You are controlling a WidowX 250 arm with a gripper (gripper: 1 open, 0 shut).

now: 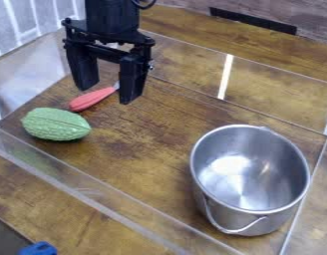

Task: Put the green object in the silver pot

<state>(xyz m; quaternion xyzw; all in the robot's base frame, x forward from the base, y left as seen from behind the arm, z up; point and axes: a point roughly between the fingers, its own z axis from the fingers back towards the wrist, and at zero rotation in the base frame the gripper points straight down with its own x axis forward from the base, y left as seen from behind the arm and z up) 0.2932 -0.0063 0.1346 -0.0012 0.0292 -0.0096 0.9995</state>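
The green object is an oval ridged toy vegetable lying on the wooden table at the left. The silver pot stands upright and empty at the lower right, its wire handle hanging at the front. My gripper hangs from the black arm at the upper left, jaws pointing down and spread apart, empty. It is above and to the right of the green object, not touching it. Its fingertips stand just over a red-handled spoon.
The red-handled spoon lies behind the green object, partly hidden by my fingers. A clear low wall edges the table front and left. A blue thing shows at the bottom left corner.
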